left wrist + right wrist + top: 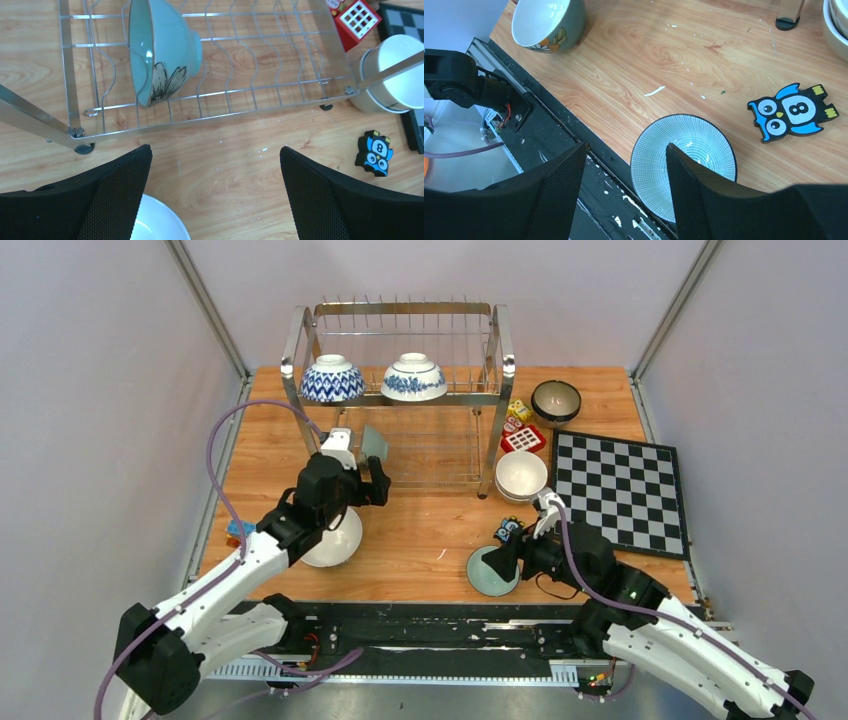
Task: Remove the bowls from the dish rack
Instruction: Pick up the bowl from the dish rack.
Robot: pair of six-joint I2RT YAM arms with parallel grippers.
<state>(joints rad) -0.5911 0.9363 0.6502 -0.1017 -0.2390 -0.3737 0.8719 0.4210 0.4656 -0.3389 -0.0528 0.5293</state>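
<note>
Left gripper: jaws spread as wide as they go, nothing between them but bare table. I hover just in front of the rack, facing its lower tier. The teal bowl stands on edge in the left half of that tier, held by the wires. It has a flower print on its outer wall, and I am not touching it. The white bowl sits upright on the table in front of the rack's left end, partly under my left arm.

Right gripper: jaws partly apart, clamped on nothing. I hang well above the lined bowl, which sits upright well in front of the rack's right end, at the table's near edge. Its rim shows in the gap between my fingers, and one finger hides part of the bowl. That finger does not touch it. The owl block lies flat just beside this bowl, on the side toward the rack.

Upper tier of the rack: blue bowl at the left end, flowered bowl just beside it, both mouth down.

Right of the rack: cream bowls stacked just beside the front right leg. The red block is behind them. The dark bowl sits further back, upright. The chessboard lies flat further right of the rack, near the cream bowls.
</note>
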